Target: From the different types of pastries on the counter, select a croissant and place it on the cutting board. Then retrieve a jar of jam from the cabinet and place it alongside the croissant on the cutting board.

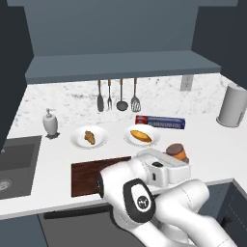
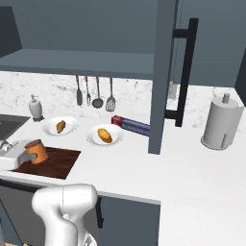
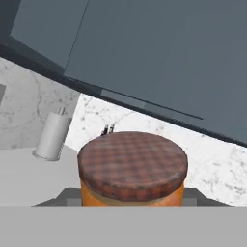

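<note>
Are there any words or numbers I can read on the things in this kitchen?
None can be read.
Blue box: pale band of lettering along its side, too blurred to read.
Robot arm: small round white logo, no letters.
Jam jar: no label shows.

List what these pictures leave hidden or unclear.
- Cutting board: its right part in the left base view, behind the arm.
- Jar of jam: its bottom in the hand view, behind the claw's grey body.
- Claw: its fingers in the right base view, blurred against the jar.
</note>
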You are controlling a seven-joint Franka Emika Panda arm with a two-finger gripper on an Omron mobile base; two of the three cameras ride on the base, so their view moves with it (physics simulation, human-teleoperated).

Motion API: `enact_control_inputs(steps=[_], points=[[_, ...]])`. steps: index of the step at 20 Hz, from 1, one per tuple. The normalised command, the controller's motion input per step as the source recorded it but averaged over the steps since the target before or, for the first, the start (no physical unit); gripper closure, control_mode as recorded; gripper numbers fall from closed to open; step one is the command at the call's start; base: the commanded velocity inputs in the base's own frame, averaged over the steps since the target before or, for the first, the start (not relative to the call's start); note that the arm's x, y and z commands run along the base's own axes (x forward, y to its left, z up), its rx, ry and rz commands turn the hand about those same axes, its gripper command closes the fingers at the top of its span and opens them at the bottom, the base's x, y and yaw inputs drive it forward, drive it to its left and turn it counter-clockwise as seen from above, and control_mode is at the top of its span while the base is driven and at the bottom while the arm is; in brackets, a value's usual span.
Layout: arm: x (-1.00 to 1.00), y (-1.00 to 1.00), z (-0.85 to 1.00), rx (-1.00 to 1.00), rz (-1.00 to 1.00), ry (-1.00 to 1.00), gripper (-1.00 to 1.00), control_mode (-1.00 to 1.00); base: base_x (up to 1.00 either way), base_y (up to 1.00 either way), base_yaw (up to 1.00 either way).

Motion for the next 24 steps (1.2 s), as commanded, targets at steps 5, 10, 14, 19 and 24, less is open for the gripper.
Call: enact_control_inputs(steps=[5, 10, 14, 19, 24], points=[[-0.04, 0.55, -0.05, 0.44, 0.03, 0.08, 1.0, -1.0, 0.0, 0.0, 0.0], [0.65, 0.15, -0.12, 0.13, 0.01, -0.02, 1.0, -1.0, 0.0, 0.0, 0.0], [0.98, 0.34, -0.73, -0.11, -0.03, -0.35, 1.0, -1.0, 0.0, 0.0, 0.0], [0.75, 0.23, -0.81, -0.08, -0.04, -0.25, 1.0, -1.0, 0.0, 0.0, 0.0], [0.28, 0.71, 0.01, 0.17, 0.0, 0.12, 1.0, -1.0, 0.0, 0.0, 0.0]])
